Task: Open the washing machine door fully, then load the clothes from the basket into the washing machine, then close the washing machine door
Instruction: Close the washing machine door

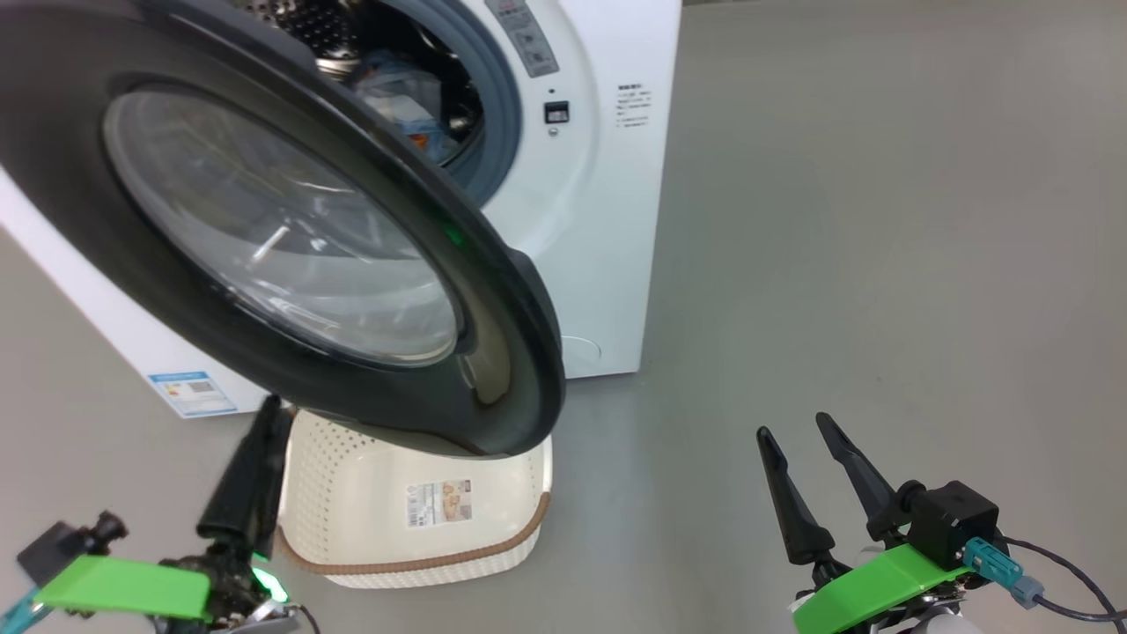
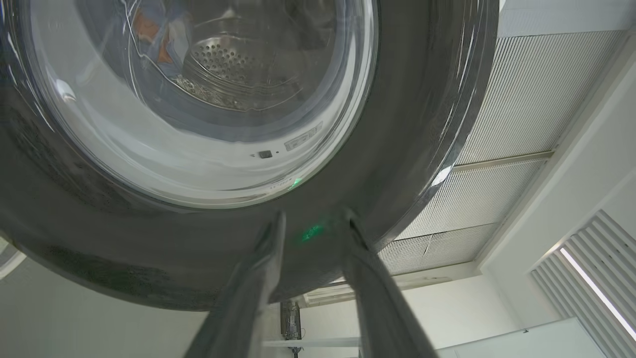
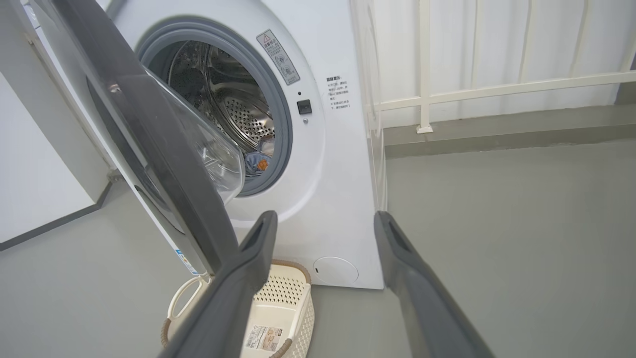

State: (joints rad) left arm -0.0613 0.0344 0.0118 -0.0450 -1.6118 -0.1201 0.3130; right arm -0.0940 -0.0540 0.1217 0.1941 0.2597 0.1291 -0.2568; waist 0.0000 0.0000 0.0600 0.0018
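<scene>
Black fingers of the left gripper (image 1: 268, 409) rise at the lower left, a little parted and pinching nothing. In the left wrist view their tips stand just beside the dark rim of the washing machine door (image 1: 290, 229); whether they touch it I cannot tell. Just left of the tips in the head view, low on the white front, is a blue energy sticker (image 1: 194, 393), its print too small to read. The door hangs part open, its glass bowl bulging toward the drum. Under its lower edge the basket (image 1: 352, 493) lies on the grey floor (image 1: 880, 264) close to the foot of the washing machine (image 1: 599, 220), a printed label sticker (image 1: 438, 503) on its bottom, not legible. The clothes (image 1: 405, 106) lie inside the drum, behind the grey gasket (image 1: 502, 97). Beside the opening are a grey warning label (image 1: 528, 35) with pictograms and a block of small dark print (image 1: 632, 106), both unreadable. At the lower right the right gripper (image 1: 792, 425) hangs over the floor, spread wide and empty.
</scene>
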